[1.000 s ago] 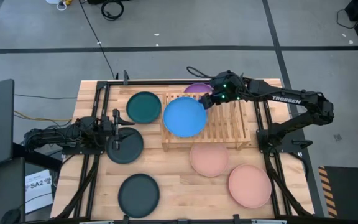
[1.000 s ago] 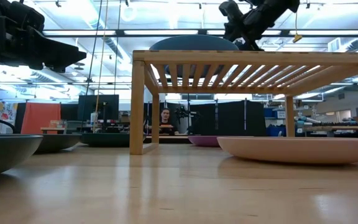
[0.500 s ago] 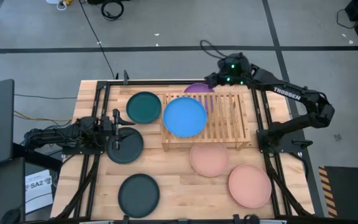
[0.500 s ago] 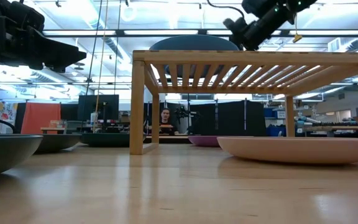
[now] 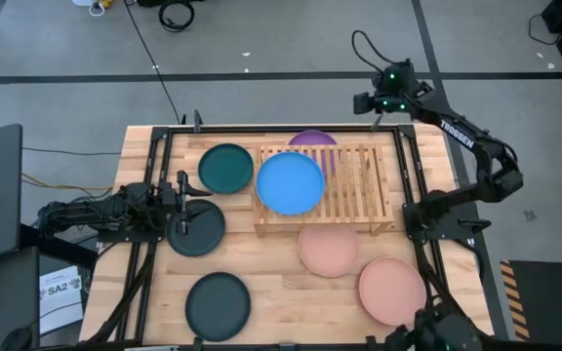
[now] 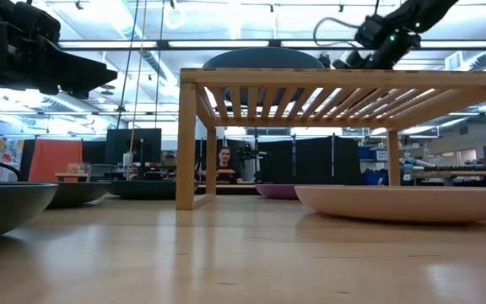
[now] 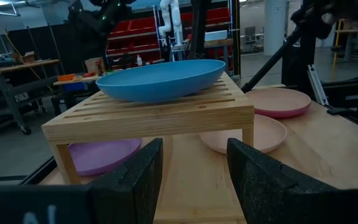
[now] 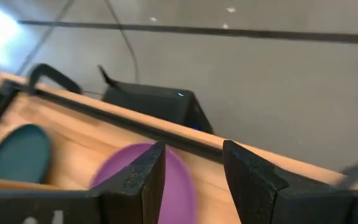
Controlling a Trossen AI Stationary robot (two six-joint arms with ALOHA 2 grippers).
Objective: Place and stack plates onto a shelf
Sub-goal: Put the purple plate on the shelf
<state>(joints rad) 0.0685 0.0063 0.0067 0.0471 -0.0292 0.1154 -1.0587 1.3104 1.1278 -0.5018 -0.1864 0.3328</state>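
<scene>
right jaws apart above grey floor, beyond table

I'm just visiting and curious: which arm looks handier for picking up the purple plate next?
Probably the right. The right gripper hangs open just beyond the table's far edge, close to the purple plate half under the shelf. The left gripper waits open over a dark plate, farther off.

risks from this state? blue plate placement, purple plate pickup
1. The blue plate sits on the shelf with its edge near the left end; a bump while stacking could tip it off.
2. The purple plate lies partly under the shelf's far edge, so the open right gripper, now beyond the table's far edge, may hit the slats when reaching for it.
3. The open left gripper hovers over a dark plate.
</scene>
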